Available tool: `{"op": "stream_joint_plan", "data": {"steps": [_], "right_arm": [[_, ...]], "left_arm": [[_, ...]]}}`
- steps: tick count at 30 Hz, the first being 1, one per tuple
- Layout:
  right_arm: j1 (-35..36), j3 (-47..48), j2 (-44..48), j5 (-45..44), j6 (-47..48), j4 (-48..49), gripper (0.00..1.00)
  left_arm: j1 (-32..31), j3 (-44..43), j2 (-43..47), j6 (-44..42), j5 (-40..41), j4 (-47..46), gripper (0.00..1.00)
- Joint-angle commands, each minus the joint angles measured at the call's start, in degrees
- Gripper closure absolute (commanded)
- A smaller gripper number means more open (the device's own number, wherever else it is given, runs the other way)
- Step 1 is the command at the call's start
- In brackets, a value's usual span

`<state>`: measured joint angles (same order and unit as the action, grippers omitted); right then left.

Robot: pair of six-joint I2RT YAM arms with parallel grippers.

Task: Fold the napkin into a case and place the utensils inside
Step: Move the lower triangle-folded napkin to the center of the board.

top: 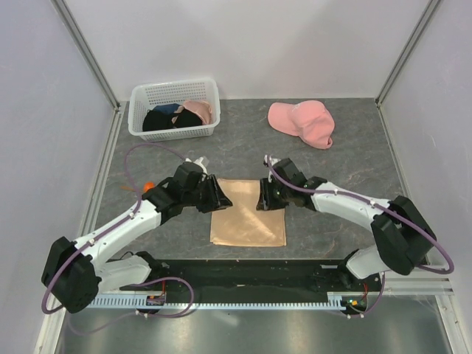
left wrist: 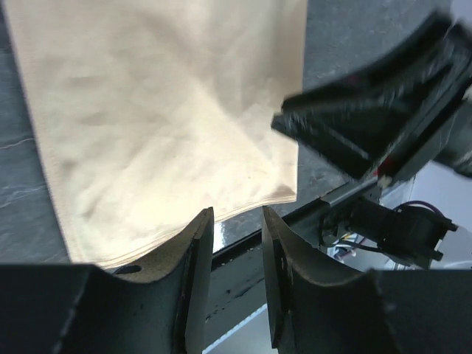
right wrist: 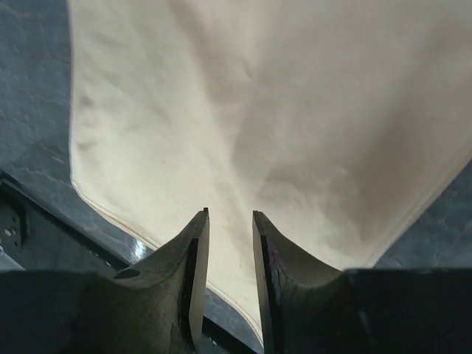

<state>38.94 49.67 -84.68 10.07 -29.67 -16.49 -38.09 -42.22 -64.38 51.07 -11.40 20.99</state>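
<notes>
So, my left arm (top: 122,228) and right arm (top: 352,203) both angled inward, wrists low over the tabletop (top: 346,158). I had my left gripper (top: 219,195) at the napkin (top: 248,217), far left corner, and my right gripper (top: 262,198) at its far right. Both had fingers parted, holding nothing. It lay flat, middle of the near edge.

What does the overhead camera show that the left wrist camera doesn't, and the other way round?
Only overhead: the white basket of clothes and the pink cap. Only left wrist: the left gripper close up, fingers parted and empty, and the stitched hem of the napkin. Both: the napkin lying flat on the grey table, the right gripper at its edge.
</notes>
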Motion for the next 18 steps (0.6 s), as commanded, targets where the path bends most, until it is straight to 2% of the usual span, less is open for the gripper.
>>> {"op": "stream_joint_plan", "data": {"steps": [1, 6, 9, 10, 13, 18], "right_arm": [[0.2, -9.8, 5.3, 1.3, -6.9, 5.9, 0.66], [-0.5, -15.4, 5.8, -1.4, -5.1, 4.5, 0.69], [-2.8, -15.3, 5.6, -7.1, -1.9, 1.1, 0.68], [-3.4, -14.7, 5.3, -12.6, -0.8, -0.1, 0.69], [-4.5, -9.4, 3.4, -19.7, 3.8, -5.2, 0.68], [-1.7, 1.1, 2.8, -20.3, 6.1, -9.9, 0.62]], "left_arm": [[3.7, 0.6, 2.2, -4.8, -3.4, 2.5, 0.61], [5.3, 1.2, 3.6, -5.0, -4.3, 2.8, 0.60], [5.7, 1.3, 4.4, -4.8, -4.7, 3.3, 0.60], [5.7, 1.4, 4.7, -4.6, -4.8, 3.4, 0.60], [5.9, 1.8, 6.1, -4.1, -4.9, 3.6, 0.60], [6.4, 0.8, 7.4, -4.2, -4.0, 5.9, 0.60]]}}
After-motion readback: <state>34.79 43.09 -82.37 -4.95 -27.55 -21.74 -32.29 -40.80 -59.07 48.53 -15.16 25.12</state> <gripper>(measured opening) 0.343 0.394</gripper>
